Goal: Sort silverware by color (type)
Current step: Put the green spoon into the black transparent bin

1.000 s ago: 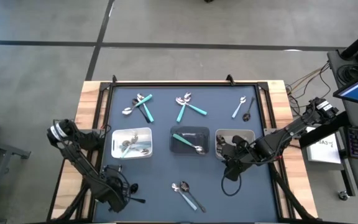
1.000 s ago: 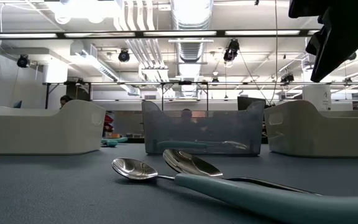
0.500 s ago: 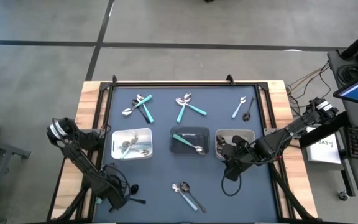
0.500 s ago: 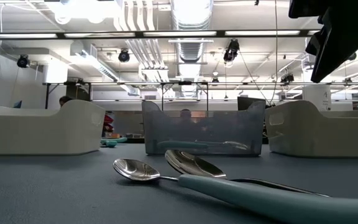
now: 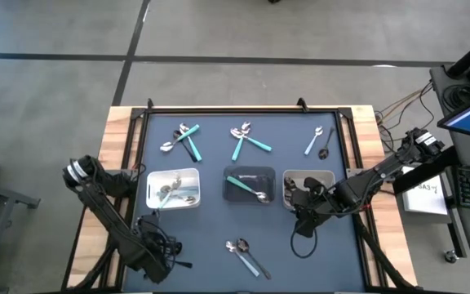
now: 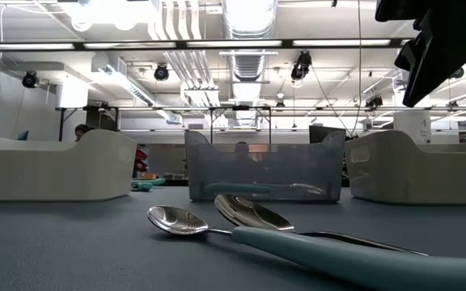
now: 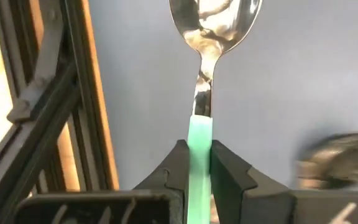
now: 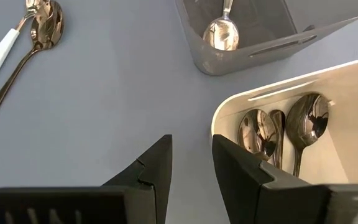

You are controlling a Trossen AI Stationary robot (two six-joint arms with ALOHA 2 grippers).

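Note:
My left gripper [image 5: 157, 247] is over the near left corner of the dark mat, shut on a teal-handled spoon [image 7: 215, 25]. A dark spoon [image 7: 337, 165] lies on the mat beside it. More silverware lies in three clusters along the far side [image 5: 183, 139] [image 5: 247, 139] [image 5: 319, 140], and a pair lies near the front [image 5: 246, 254]. Three trays hold pieces: a left white tray [image 5: 148, 189], a middle grey tray [image 5: 249, 171] and a right white tray [image 5: 325, 175]. My right gripper [image 8: 191, 146] hangs open above the mat by the right tray [image 8: 353, 71], nothing between its fingers. My left gripper pinches the spoon's teal handle [image 7: 199, 127] between its two fingers [image 7: 178, 163], close to where the handle meets the metal neck. The fingers point steeply down and stand across the spoon. The spoon sticks out to the side of them, bowl end away from the gripper.
A black frame rail [image 7: 73, 106] and a wooden table edge run close beside the left gripper. The right tray holds dark spoons [image 8: 306, 124]. In the low view the near pair of spoons [image 6: 217, 222] lies in front of the grey tray [image 6: 265, 166].
My left arm has shifted a little at the near left corner, rising and edging toward the table's right. My right arm has kept still.

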